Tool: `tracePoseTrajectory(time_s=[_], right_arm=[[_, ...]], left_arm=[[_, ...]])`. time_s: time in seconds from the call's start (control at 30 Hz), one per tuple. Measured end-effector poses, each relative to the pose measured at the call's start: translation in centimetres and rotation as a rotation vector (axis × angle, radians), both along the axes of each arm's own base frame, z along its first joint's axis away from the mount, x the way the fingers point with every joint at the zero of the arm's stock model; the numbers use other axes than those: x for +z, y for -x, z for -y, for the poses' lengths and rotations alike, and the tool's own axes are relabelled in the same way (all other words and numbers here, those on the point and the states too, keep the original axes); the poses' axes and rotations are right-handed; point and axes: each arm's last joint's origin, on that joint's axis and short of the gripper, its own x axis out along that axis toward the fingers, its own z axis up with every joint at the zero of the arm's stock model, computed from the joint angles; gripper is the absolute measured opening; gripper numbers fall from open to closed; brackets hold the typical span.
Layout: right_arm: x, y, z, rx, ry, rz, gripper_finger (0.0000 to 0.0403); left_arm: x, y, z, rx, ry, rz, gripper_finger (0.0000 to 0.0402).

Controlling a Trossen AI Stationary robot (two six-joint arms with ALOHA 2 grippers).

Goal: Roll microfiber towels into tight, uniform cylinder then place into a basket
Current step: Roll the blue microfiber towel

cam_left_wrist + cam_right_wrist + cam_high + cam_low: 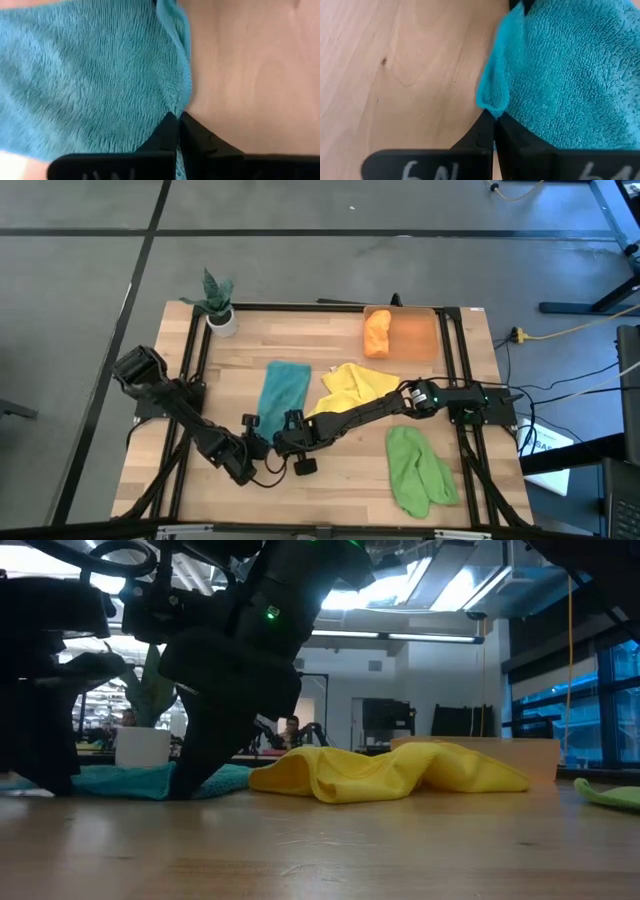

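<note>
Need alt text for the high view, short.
Seen from above, both arms meet at the near end of the teal towel, left pincer and right pincer each shut on a corner. A yellow towel lies beside it, a green towel near the right edge, and an orange towel sits in the basket.

**Count on the counter**

Four towels: one teal (283, 388), one yellow (357, 385), one orange (377, 332), one green (418, 468). One basket (418, 336). One potted plant (218, 304). Two arms, each with one claw: left (250, 422), right (292, 420).
</note>
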Motion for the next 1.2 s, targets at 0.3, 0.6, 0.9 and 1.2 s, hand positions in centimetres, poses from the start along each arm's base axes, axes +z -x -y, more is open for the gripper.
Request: tracePoseTrajectory(time_s=[0.3,0.6,0.9,1.2], right_arm=[[2.4,-0.4,-0.1,-0.074,-0.043,0.018,0.0006],[2.6,0.0,0.0,-0.191,-0.068,-0.018,0.0005],[3.8,0.9,0.7,-0.308,0.073,-0.010,0.0005],[3.6,1.3,1.2,-0.318,0.156,-0.022,0.0005]], left_arm=[[2.7,-0.8,-0.8,0.024,0.045,-0.126,0.0000],[4.5,-2.4,-1.5,-0.040,-0.009,-0.152,0.0000],[4.9,-3.1,-2.9,0.014,-0.121,-0.119,0.0000],[5.0,-3.4,-3.5,-0.023,-0.187,-0.125,0.0000]])
